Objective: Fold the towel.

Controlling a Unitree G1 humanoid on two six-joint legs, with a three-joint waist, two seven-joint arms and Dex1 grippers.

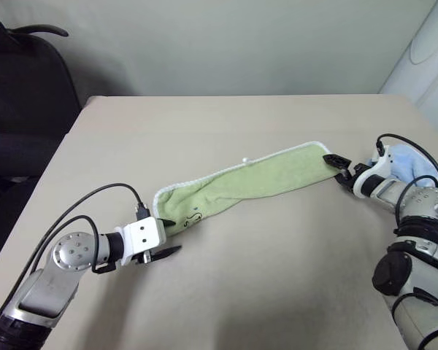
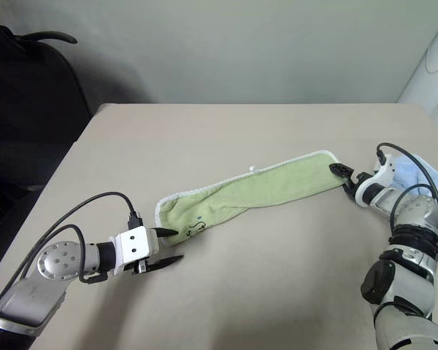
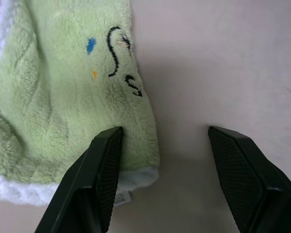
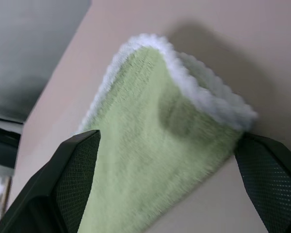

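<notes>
The towel (image 1: 241,186) lies folded into a long narrow strip on the beige desk (image 1: 226,292), its long axis running from about 8 o'clock near the robot's left to about 2 o'clock toward its right. The 8 o'clock end carries the small dark printed emblem (image 3: 120,58) and a white stitched edge; the 2 o'clock end is rounded with the same white edging. The left end effector (image 1: 166,238) sits at the emblem end with its two black fingers spread apart, one finger (image 3: 99,170) over the towel's corner and the other on bare desk, gripping nothing. The right end effector (image 1: 339,168) hovers at the far end, fingers wide apart on either side of the towel's tip, nothing clamped. A light blue cloth (image 1: 409,164) lies behind the right arm.
</notes>
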